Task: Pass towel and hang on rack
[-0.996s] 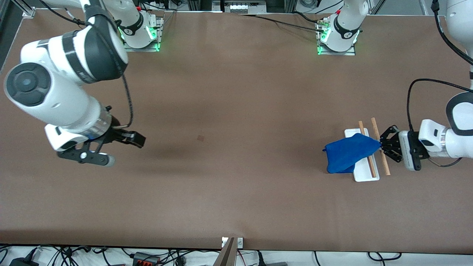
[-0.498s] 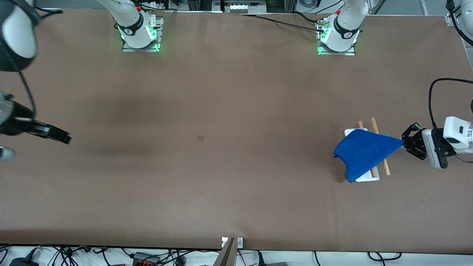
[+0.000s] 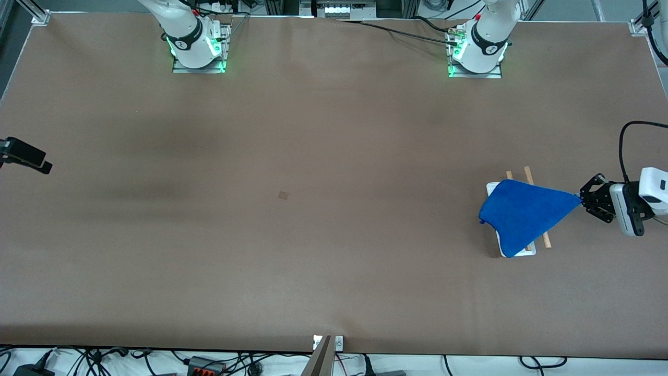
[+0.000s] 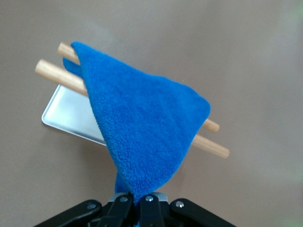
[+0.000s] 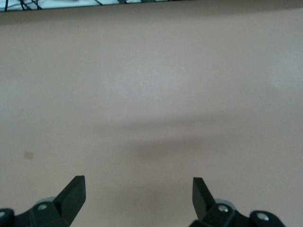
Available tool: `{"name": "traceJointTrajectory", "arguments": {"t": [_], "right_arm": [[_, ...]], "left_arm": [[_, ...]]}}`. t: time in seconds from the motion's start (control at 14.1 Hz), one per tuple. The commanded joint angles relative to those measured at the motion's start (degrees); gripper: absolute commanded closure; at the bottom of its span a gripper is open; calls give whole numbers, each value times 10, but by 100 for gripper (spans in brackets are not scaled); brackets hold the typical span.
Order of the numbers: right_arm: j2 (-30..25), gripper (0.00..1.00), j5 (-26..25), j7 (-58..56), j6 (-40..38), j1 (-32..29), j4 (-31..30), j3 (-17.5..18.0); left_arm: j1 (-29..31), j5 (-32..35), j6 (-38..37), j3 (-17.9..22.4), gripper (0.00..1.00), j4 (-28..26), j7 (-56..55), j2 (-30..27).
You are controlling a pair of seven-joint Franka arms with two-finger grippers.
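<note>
The blue towel (image 3: 522,214) is draped over the two wooden rods of the rack (image 3: 515,253), at the left arm's end of the table. One corner is stretched out to my left gripper (image 3: 583,199), which is shut on it beside the rack. In the left wrist view the towel (image 4: 142,127) covers the middle of both rods (image 4: 208,145), with the white base (image 4: 66,116) under them and its corner pinched in my left gripper (image 4: 137,204). My right gripper (image 5: 138,187) is open and empty over bare table; only one dark fingertip (image 3: 26,154) shows at the front view's edge.
A small dark mark (image 3: 283,195) lies on the brown table near its middle. The arm bases (image 3: 197,47) stand along the table's top edge. Cables hang below the front edge.
My left gripper has pulled the towel corner away from the rack, spreading the towel across both rods. My right arm has drawn back toward its end of the table, nearly out of the front view.
</note>
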Motion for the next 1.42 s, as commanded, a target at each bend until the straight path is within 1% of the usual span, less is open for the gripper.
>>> {"name": "traceJointTrajectory", "arguments": {"t": [0.0, 0.07, 0.36, 0.43, 0.5, 0.57, 0.64, 0.71, 1.0, 1.21, 1.28, 1.35], "right_arm": [[-38, 0, -10, -14, 7, -5, -60, 9], [-55, 0, -21, -14, 17, -3, -86, 10], [-141, 0, -23, -13, 94, -1, -229, 11], [-153, 0, -23, -14, 103, -1, -248, 12], [-154, 0, -23, -15, 101, -1, -249, 12], [-155, 0, -23, -15, 100, -1, -248, 12], [-154, 0, -23, -16, 101, -1, -246, 12], [-154, 0, -23, -16, 100, -1, -246, 12], [-153, 0, -21, -17, 97, -3, -234, 10], [-152, 0, -21, -42, 79, -3, -233, 12], [-152, 0, -17, -48, 78, -3, -233, 10], [-153, 0, -15, -43, 77, -3, -233, 10]], "left_arm": [[1, 8, 10, -3, 100, 18, 20, 24], [5, 7, 17, -3, 100, 18, 22, 27], [12, 7, 37, -4, 99, 18, 23, 42], [14, 6, 38, -4, 99, 18, 23, 47], [14, 0, 38, -4, 96, 18, 22, 47], [14, -8, 38, -4, 74, 17, 17, 48], [13, -9, 38, -4, 40, 17, 15, 50], [16, -10, 38, -4, 0, 18, 22, 57], [17, -6, 35, -6, 0, 20, 17, 53], [17, -5, 33, -7, 0, 21, 16, 43], [17, -4, 31, -6, 0, 24, 15, 36], [17, -2, 29, -4, 0, 38, 15, 34]]}}
